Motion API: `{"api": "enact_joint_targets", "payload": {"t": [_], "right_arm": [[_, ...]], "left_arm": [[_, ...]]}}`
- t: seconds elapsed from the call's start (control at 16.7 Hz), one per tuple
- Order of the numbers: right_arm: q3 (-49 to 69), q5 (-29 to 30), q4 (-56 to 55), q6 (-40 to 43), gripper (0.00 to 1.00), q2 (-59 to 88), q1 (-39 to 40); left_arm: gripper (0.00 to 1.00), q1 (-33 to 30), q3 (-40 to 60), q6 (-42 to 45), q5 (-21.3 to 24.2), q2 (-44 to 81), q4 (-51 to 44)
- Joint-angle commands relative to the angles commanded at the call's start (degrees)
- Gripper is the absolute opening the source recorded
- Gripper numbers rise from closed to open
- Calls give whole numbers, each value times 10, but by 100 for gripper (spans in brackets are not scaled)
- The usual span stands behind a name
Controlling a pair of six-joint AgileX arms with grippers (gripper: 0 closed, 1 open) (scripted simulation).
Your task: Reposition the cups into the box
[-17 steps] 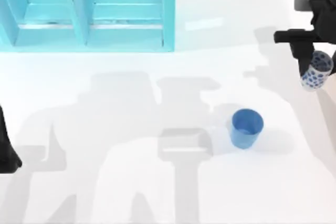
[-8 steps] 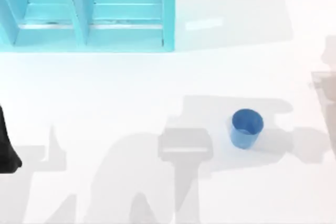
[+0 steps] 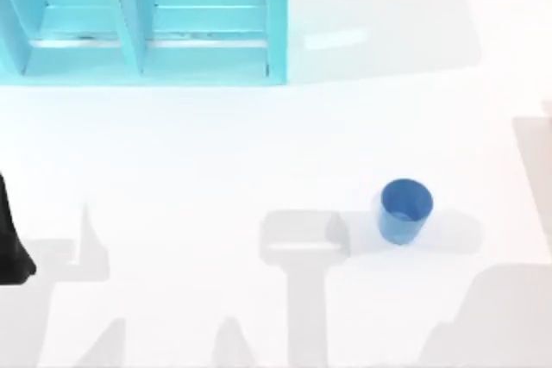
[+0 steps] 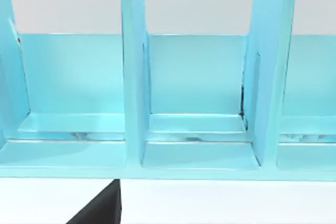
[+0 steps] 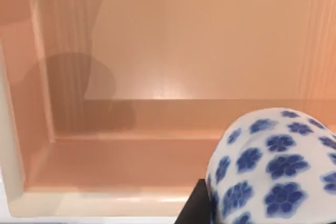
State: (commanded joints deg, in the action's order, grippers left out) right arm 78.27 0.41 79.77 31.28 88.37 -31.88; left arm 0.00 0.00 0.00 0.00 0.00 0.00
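The plain blue cup (image 3: 405, 210) stands upright on the white table, right of centre, with nothing touching it. The white cup with dark blue flower spots (image 5: 273, 166) is close to the camera in the right wrist view. My right gripper (image 5: 252, 208) is shut on it, and one dark finger (image 5: 190, 207) shows against its side. Under and beyond this cup lies the box (image 5: 157, 156), an open tan-orange tray with a flat floor and low walls. My left arm (image 3: 10, 247) is parked at the table's left edge.
A teal shelf unit (image 3: 142, 19) with upright dividers stands at the back left, and the left wrist view faces its compartments (image 4: 194, 103). Arm shadows lie across the front of the white table.
My right arm has carried the patterned cup out of the top view past the right edge, and its shadow has shifted. The blue cup and the left arm have not moved.
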Motion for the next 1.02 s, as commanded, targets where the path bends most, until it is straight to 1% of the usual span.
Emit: {"api": "enact_joint_targets", "payload": {"t": [0.12,0.48,0.84,1.02], "right_arm": [[-15,0,0,21,0,-17,-20],[-24,0,-10,21,0,-15,-19],[-141,0,-134,21,0,-10,-21],[-156,0,-149,21,0,-10,-20]], "left_arm": [[100,0,0,0,0,0,0],[100,0,0,0,0,0,0],[100,0,0,0,0,0,0],[100,0,0,0,0,0,0]]}}
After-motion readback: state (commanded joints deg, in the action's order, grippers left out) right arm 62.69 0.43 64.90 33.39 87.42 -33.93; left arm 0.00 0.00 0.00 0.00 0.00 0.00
